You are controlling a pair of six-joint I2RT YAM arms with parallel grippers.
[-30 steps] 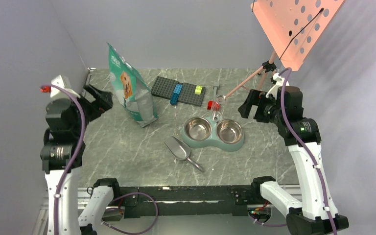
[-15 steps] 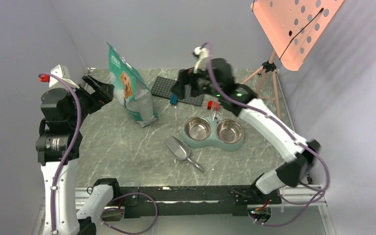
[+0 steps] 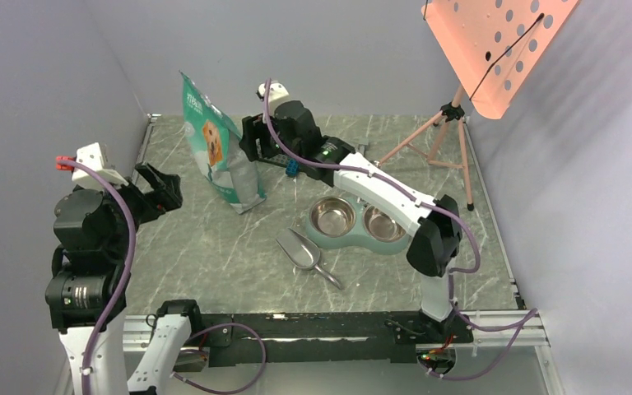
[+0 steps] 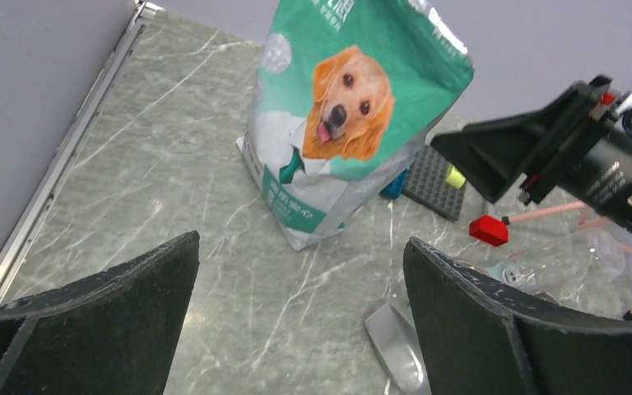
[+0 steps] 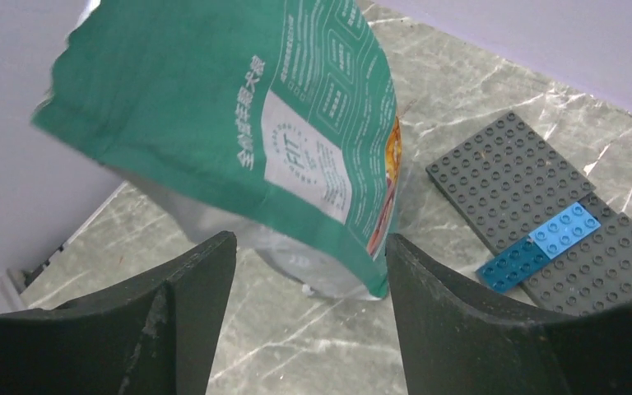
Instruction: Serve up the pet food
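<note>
At the near side of the grey marble counter (image 3: 214, 255) lies a shiny metal scoop (image 3: 299, 248), bowl end pointing away. Just beyond it to the right sits a grey-green dish (image 3: 357, 243) with two steel bowls. On the left, the left claw (image 3: 158, 184) hangs above the counter with its fingers spread wide and gripping nothing. It is aimed at the pouch but stays well apart from it. Farther back, a teal-and-white pouch (image 3: 218, 152) printed with a golden retriever stands upright, leaning a little. The pet food is not on show and whatever is inside the pouch is hidden. The right arm reaches across the counter, and the right claw (image 5: 304, 255) sits at the pouch's right side, fingers spread around its edge; whether they touch it cannot be told. Behind lies a grey studded building plate (image 5: 510, 189) carrying blue bricks (image 5: 543, 243). At the far right stands a pink tripod (image 3: 440, 132) holding a perforated pink panel (image 3: 498, 37).
</note>
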